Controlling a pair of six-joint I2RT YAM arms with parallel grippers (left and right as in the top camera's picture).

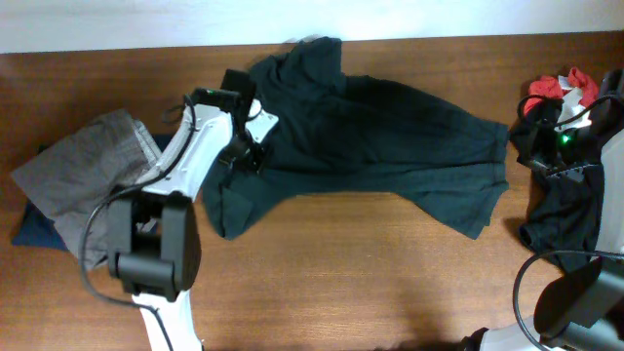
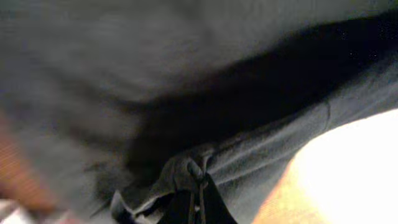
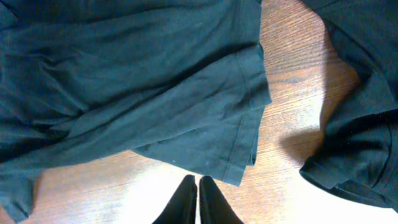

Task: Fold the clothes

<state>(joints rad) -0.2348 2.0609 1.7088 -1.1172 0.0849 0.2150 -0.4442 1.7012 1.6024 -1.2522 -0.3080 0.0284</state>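
Observation:
The clothes are chiefly a large, very dark green-black T-shirt (image 1: 390, 136) spread rumpled across the middle of the table. My left gripper (image 2: 200, 185) sits at the shirt's left part, shut on a pinched fold of its dark fabric (image 2: 186, 169). In the overhead view that gripper (image 1: 250, 156) is over the shirt's left side. My right gripper (image 3: 198, 186) is shut and holds nothing. It hovers over bare wood just short of the shirt's hemmed edge (image 3: 239, 162).
A grey garment (image 1: 88, 175) lies at the left on a navy one (image 1: 27, 230). A red garment (image 1: 561, 84) and a black one (image 1: 561, 219) lie at the right edge around the right arm. The wooden table (image 1: 370, 273) shows in front.

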